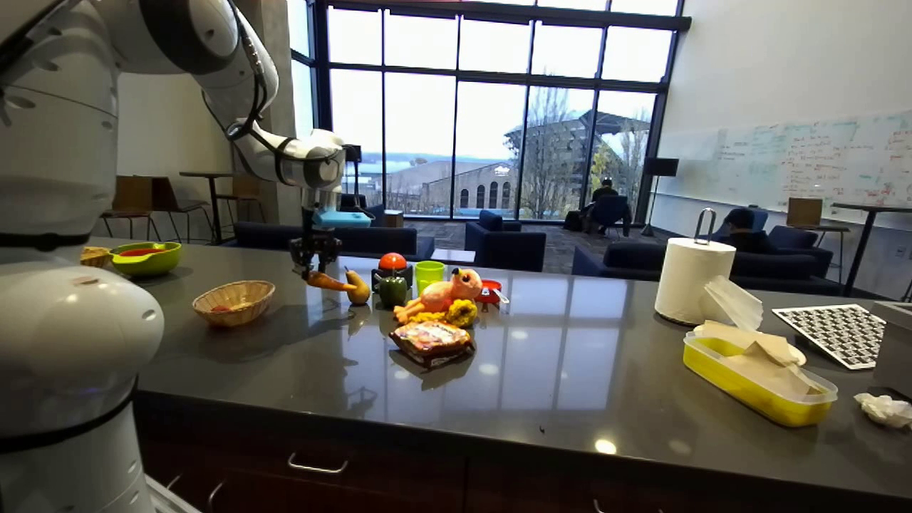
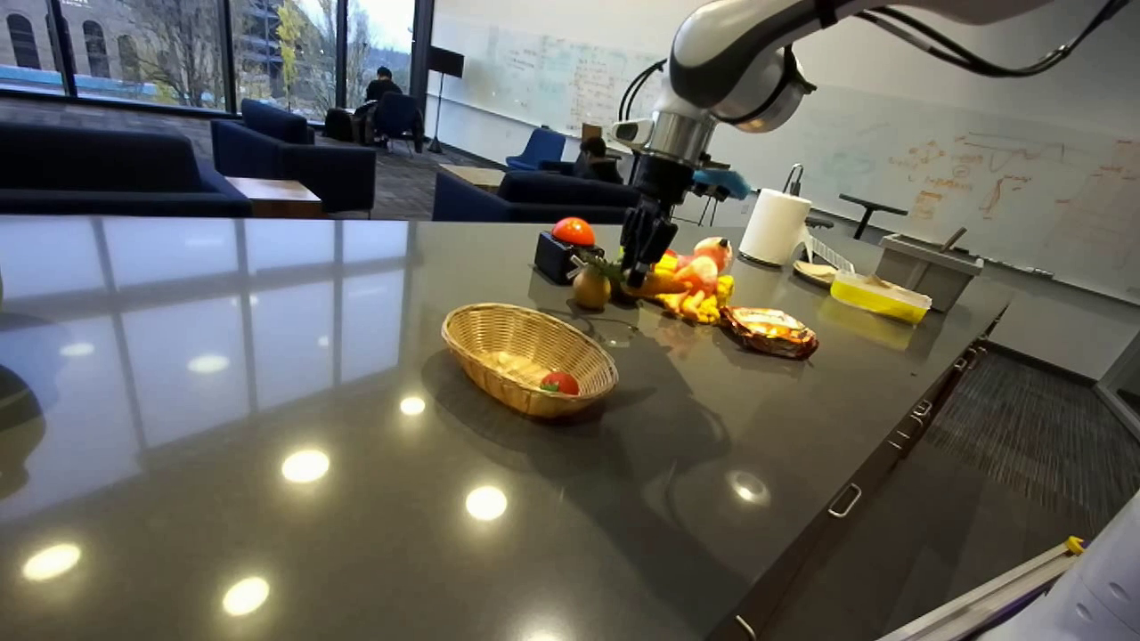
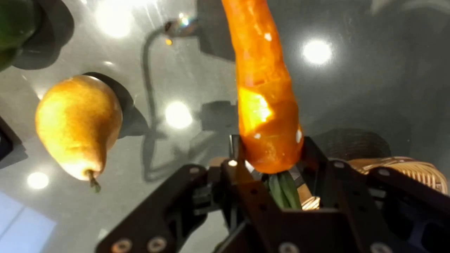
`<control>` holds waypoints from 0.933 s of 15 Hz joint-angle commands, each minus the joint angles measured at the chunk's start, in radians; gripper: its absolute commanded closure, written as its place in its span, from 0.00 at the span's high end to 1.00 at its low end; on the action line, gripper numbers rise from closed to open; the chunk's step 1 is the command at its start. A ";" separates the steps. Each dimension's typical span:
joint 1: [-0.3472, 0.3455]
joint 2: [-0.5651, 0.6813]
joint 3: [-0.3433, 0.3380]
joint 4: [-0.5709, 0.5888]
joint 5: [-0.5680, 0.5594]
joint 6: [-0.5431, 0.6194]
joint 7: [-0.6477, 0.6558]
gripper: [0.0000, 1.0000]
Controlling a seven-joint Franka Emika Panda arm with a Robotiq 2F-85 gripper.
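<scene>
In an exterior view the basket (image 1: 249, 314) sits on the table (image 1: 285, 370) at eight o'clock from the pincer (image 3: 270, 149); in both exterior views a red fruit (image 2: 560, 383) lies inside it. Then comes the pincer, its jaws part-way apart and clamped about the thick end of the carrot (image 3: 262, 75), whose tip points to three o'clock. The carrot seems clear of the table, though the gap beneath is hard to judge. I'd say the grasp is done, the release not yet. Further on, at three o'clock, are the pear (image 1: 359, 291), the pepper (image 1: 392, 291) and the toy (image 1: 449, 289), all unheld; the packet (image 1: 433, 340) lies at four.
</scene>
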 commanded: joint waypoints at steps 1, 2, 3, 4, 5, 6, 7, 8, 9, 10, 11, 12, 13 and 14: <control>-0.013 -0.008 -0.015 -0.008 -0.050 -0.046 -0.120 0.17; -0.013 -0.007 -0.021 -0.010 -0.071 -0.058 -0.148 0.17; -0.014 -0.005 -0.026 -0.012 -0.086 -0.061 -0.173 0.17; -0.016 0.001 -0.029 -0.011 -0.095 -0.057 -0.195 0.17; -0.016 0.007 -0.033 -0.008 -0.102 -0.056 -0.214 0.17; -0.017 0.016 -0.036 -0.003 -0.101 -0.046 -0.228 0.17; -0.018 0.027 -0.038 0.006 -0.101 -0.044 -0.241 0.17; -0.017 0.038 -0.040 0.014 -0.103 -0.040 -0.251 0.17; -0.018 0.052 -0.041 0.023 -0.107 -0.035 -0.260 0.17; -0.018 0.063 -0.042 0.032 -0.111 -0.031 -0.267 0.17; -0.018 0.074 -0.044 0.043 -0.116 -0.031 -0.275 0.17; -0.019 0.085 -0.046 0.052 -0.123 -0.029 -0.281 0.17; -0.021 0.096 -0.047 0.064 -0.127 -0.031 -0.289 0.17; -0.020 0.109 -0.050 0.077 -0.140 -0.030 -0.290 0.17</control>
